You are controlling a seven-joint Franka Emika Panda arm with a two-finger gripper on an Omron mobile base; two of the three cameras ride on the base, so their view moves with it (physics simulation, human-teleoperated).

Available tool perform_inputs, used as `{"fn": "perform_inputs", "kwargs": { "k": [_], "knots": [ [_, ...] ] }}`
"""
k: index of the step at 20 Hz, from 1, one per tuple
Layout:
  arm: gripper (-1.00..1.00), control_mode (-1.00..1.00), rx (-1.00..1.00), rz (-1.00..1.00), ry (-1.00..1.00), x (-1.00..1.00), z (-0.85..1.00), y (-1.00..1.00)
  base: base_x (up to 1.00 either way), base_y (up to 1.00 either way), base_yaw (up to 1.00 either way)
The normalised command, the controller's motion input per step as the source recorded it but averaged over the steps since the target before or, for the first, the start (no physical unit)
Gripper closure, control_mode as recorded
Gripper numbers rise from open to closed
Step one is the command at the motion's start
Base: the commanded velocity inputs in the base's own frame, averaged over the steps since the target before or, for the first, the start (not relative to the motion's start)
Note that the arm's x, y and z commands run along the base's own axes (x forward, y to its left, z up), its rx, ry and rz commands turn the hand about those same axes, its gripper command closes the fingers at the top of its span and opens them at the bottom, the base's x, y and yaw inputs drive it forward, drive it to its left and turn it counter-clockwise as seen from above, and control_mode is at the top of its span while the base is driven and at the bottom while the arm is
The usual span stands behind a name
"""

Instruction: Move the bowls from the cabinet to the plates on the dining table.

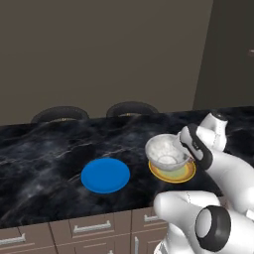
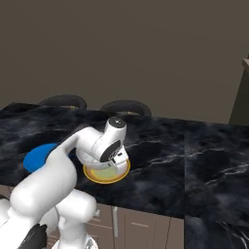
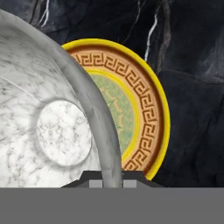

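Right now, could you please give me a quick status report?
Pincer shut on marbled bowl rim. Bowl above yellow-rimmed plate. Blue plate bare. Nothing in the way.

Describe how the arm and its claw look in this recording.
The arm is glossy white with rounded, bulbous links and dark grey to black joint caps and bands. No cables are visible. The claw ends in two small dark finger tips.
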Motion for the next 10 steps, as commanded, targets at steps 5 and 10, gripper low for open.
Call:
{"fn": "perform_inputs", "kwargs": {
  "k": [5, 10],
  "knots": [
    [1.0, -1.0, 0.0, 0.04, 0.0, 0.15, -0.17, -0.08, 0.0, 0.0, 0.0],
    [1.0, -1.0, -0.01, 0.03, 0.0, 0.0, -0.08, -0.1, 0.0, 0.0, 0.0]
  ]
}}
